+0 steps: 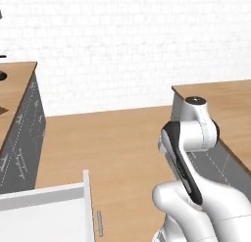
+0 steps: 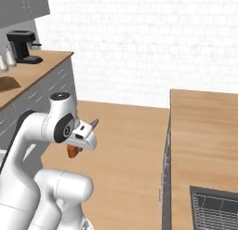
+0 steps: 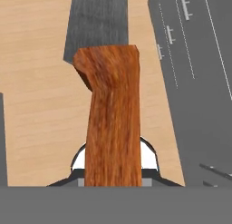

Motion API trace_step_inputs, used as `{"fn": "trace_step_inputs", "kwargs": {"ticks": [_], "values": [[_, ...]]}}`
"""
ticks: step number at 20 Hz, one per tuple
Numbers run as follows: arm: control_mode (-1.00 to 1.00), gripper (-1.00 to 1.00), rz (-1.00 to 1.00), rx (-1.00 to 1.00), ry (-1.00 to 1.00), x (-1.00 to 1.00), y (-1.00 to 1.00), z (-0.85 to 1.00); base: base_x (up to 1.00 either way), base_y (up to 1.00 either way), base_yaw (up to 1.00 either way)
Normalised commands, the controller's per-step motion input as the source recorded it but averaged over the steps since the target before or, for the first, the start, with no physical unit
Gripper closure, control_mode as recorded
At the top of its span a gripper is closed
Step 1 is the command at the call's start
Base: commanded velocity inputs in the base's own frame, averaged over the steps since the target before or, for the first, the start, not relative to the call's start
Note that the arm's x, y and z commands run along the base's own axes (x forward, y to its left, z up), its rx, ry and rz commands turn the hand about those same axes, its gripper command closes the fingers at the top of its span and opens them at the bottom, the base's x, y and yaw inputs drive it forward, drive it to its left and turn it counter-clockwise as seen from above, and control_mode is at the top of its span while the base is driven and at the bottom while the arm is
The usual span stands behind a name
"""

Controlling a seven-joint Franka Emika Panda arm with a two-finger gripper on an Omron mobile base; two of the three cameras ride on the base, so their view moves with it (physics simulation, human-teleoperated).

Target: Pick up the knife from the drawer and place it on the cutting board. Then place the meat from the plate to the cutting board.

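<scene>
**Knife held aloft between two counters**

Above the wooden floor point(image 2: 125, 145), in the gap between two counters: the knife point(image 2: 73, 151), clamped in the gripper point(image 2: 81, 136). Seen from the right base camera at about 9 o'clock of the picture, with the orange-brown handle poking down below the white hand and the grey blade slanting up toward 1 o'clock. Jaws closed on the handle. In the hand view, handle point(image 3: 111, 123) running up the middle from 6 o'clock, the grey blade beyond it at 12 o'clock, the gripper's tips point(image 3: 113, 173) barely showing on either side at the bottom. Behind the knife there: pale wood floor at 9 o'clock, grey cabinet fronts point(image 3: 195, 73) with small handles at 2 to 3 o'clock.

From the left base camera: white arm point(image 1: 188, 153) folded at 4 to 5 o'clock, an open white drawer point(image 1: 46, 211) at 7 o'clock, its inside partly visible, white and empty. Wooden counter with grey cabinets point(image 1: 22, 133) at 9 o'clock, a second counter point(image 1: 225, 96) at 3 o'clock just behind the arm.

From the right base camera: black coffee machine point(image 2: 21, 46) at 10 o'clock on the far counter, and beside it, at the picture's left edge, a dark brown flat thing point(image 2: 8, 84), perhaps the cutting board, too cut off to be sure. Near counter point(image 2: 204, 131) at 3 to 4 o'clock, with a dark wire-grid thing point(image 2: 214, 208) at 5 o'clock, cropped by the edge.
</scene>
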Motion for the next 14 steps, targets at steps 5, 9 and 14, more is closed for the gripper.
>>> {"fn": "trace_step_inputs", "kwargs": {"ticks": [5, 9, 14], "values": [[1.0, 1.0, 0.0, 0.0, 0.0, 0.0, 0.0, 0.0, 1.0, -0.06, 0.18], [1.0, 1.0, 0.0, 0.0, 0.0, 0.0, 0.0, 0.0, 1.0, -0.07, 0.28], [1.0, 1.0, 0.0, 0.0, 0.0, 0.0, 0.0, 0.0, 1.0, 0.0, 0.45]]}}
